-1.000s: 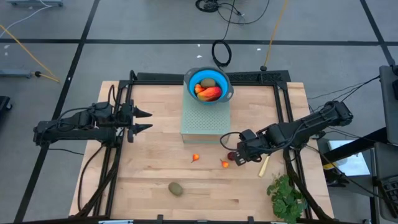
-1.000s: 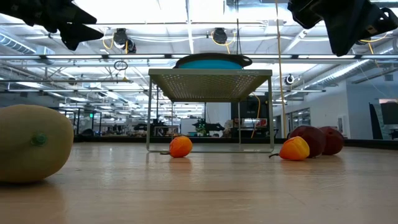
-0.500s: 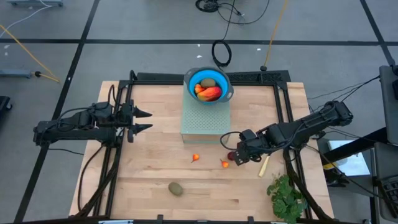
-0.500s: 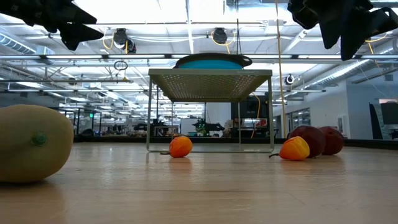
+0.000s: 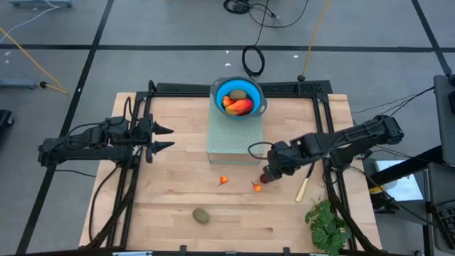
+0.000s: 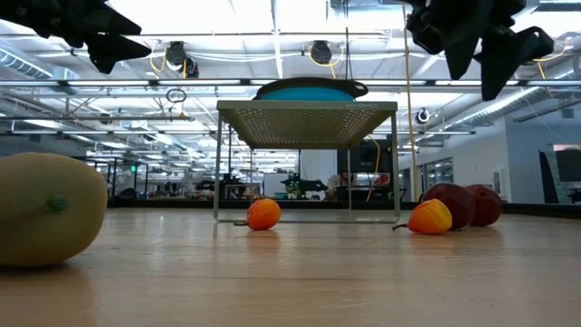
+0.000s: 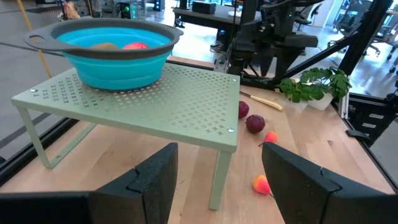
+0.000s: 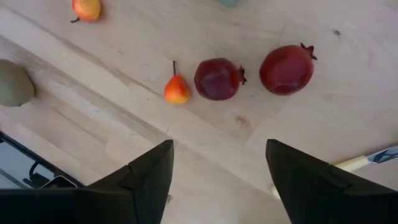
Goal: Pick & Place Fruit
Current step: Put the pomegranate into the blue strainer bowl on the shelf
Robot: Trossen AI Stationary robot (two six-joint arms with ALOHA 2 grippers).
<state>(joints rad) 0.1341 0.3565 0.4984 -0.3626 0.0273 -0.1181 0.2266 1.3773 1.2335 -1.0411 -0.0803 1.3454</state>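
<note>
Fingers of the right gripper (image 5: 269, 173) are spread apart with nothing gripped, poised above two dark red fruits (image 8: 218, 79) at four o'clock from the green rack (image 5: 233, 135). Small orange pieces (image 5: 257, 187) are seen at six o'clock. The left gripper (image 5: 165, 138) is held partly open, empty, at nine.

Camera arrangement: one overhead, one at worktop level, one on each wrist.

The high view looks straight down on the whole worktop (image 5: 170, 213) and both arms. The low view sits at worktop height, very near the brownish-green oval (image 6: 45, 209), facing level across to the green rack (image 6: 307, 118). The left wrist view looks forward past its own fingers (image 7: 155, 180) at the rack and blue bowl (image 7: 112, 53). The right wrist view looks down, close, on the two dark red fruits (image 8: 252, 73), which the other three views share.
</note>
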